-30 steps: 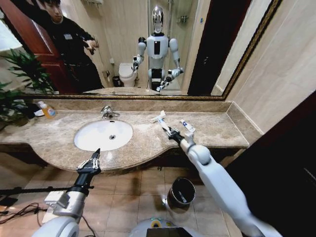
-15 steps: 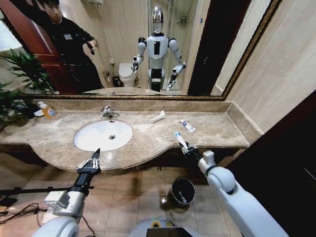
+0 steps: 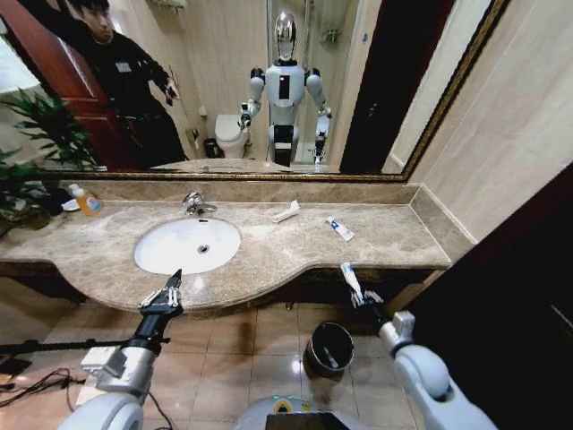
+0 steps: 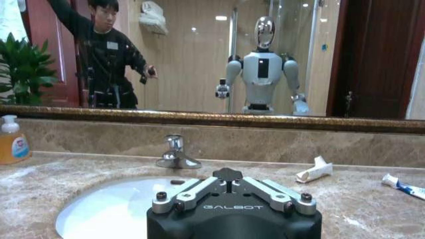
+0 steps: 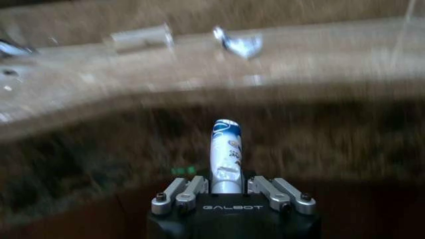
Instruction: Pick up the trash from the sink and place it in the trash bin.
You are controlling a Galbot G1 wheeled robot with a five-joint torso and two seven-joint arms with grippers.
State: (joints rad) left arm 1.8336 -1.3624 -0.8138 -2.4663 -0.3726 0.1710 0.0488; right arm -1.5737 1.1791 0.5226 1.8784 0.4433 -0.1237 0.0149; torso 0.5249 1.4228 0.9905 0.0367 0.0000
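White and blue: your right tool (image 3: 362, 298) (image 5: 226, 188) is clamped on a white-and-blue mini tube (image 3: 351, 279) (image 5: 224, 154), which sticks straight out past the fingertips.
Right tool position: you have it off the front edge of the bench (image 3: 269, 255), out over the floor, above and just to the right of the trash bin (image 3: 329, 348).
Trash bin: dark, round, shiny rim, black liner, standing on the tiled floor below the bench front.
Left tool: your left tool (image 3: 162, 294) hangs at the near edge of the bench in front of the sink (image 3: 187, 245) (image 4: 119, 209), holding nothing; its fingers are shut.
Sink: white oval basin, chrome faucet (image 3: 196, 203) (image 4: 175, 153) behind it.
Bench, right of the sink: a white wrapper (image 3: 286, 211) (image 4: 314, 170) and a second mini tube (image 3: 340, 229) (image 4: 403, 185) lie there, apart from each other.
Bench, far left: orange soap bottle (image 3: 85, 200) (image 4: 12, 140).
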